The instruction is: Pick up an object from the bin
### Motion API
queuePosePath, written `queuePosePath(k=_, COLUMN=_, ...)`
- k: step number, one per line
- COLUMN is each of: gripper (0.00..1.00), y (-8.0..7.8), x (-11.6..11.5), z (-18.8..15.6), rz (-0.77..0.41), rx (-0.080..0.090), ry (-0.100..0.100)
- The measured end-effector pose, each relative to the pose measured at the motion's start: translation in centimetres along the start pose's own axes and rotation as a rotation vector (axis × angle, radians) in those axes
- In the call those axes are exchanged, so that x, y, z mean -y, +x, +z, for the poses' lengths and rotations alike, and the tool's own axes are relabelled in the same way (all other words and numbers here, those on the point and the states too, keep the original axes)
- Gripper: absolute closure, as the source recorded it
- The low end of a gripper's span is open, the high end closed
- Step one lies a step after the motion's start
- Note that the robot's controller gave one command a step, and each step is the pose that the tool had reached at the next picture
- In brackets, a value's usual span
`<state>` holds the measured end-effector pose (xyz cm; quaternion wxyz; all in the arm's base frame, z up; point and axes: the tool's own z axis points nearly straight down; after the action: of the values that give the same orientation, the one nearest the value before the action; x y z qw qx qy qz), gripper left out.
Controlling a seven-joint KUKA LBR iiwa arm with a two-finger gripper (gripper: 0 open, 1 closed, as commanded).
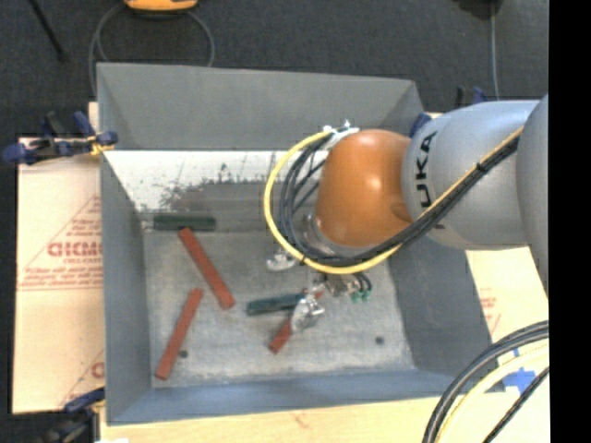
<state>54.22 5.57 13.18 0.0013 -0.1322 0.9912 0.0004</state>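
The grey arm (489,173) comes in from the right and bends down over the right half of the grey metal bin (259,113). Its wrist is capped by a rounded orange cover (360,187), and a loop of yellow and black cables (273,201) runs round the cover's left side. Beneath the cover, low over the bin's floor, sits the tool (307,310), a small metallic part poking out toward the lower left. The wrist hides most of it, so whether it is apart or together cannot be told.

The largest of the loose things is the long red-brown bar (205,268), lying on a slant well to the left of the tool. The second red-brown bar (179,333) lies farther left and lower, slanting the other way and apart from the first. A dark green strip (185,221) lies flat along the foot of the back wall, far to the tool's upper left and near the upper end of the long red-brown bar.

Close in is the dark green bar (272,305), nearly level and just left of the tool. Its right end reaches the tool's tip, though whether the two touch is unclear. Partly hidden is the third red-brown bar (280,341), tilted, just below and left of the tool, running on under the tip, with its upper end showing beyond it to the upper right.
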Motion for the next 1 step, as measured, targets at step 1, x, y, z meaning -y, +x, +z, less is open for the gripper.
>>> queuePosePath(k=1, gripper=0.00, y=-0.95, x=-0.06, z=-1.61, rz=-0.043, rx=0.000, ry=0.002)
